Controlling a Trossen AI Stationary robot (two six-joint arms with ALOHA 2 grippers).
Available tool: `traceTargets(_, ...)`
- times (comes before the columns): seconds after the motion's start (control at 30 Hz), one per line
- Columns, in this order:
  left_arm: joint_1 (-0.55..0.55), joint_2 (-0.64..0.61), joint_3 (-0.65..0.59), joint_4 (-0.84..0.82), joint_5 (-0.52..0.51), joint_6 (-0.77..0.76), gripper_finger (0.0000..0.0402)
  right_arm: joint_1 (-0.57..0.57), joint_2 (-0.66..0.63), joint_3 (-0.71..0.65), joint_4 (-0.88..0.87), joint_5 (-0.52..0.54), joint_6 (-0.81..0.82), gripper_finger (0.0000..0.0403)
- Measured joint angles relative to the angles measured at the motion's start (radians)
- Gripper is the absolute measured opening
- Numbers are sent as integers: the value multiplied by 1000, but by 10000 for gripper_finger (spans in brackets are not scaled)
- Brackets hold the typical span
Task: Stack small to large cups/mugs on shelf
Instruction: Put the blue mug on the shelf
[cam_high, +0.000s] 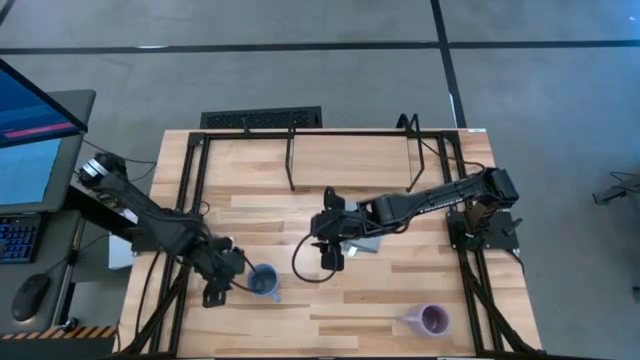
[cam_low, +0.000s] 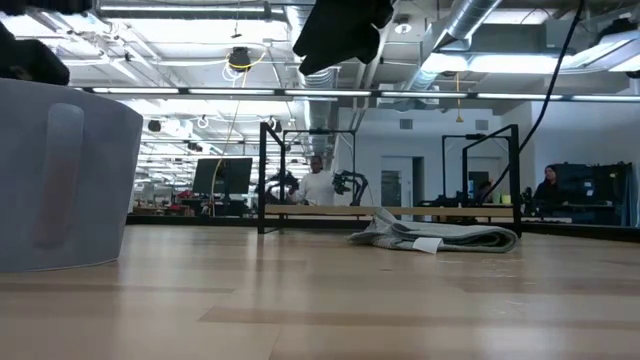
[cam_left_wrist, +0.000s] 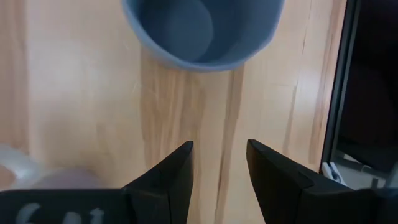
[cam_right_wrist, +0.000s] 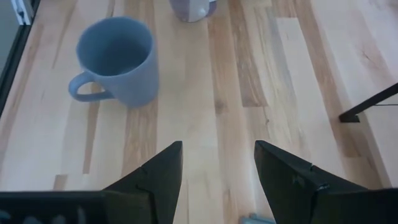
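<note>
The left claw (cam_high: 222, 283) hangs open and empty just beside the blue mug (cam_high: 264, 281) on the near-left surface (cam_high: 300, 215); approaching off-centre could knock it over. The right claw (cam_high: 330, 255) waits open mid-surface.

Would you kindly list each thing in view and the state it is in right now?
Blue-grey mug: upright on the table, empty, not held.
Purple mug: upright near the table's front edge, untouched.
Shelf: standing at the back, nothing on it.
Grey cloth: folded, lying flat.
Left claw: open, just short of the blue-grey mug.
Right claw: open, holding nothing, above mid-table.
</note>
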Motion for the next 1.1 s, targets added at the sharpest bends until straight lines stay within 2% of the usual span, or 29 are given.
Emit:
traceTargets(0.4,11,145,0,59,44,-148,139,41,0,0,0,0,0,221)
traceTargets(0.63,43,217,0,93,-16,-206,139,55,0,0,0,0,0,221)
traceTargets(1.1,98,253,0,205,-24,-198,139,69,0,0,-38,0,-1,221)
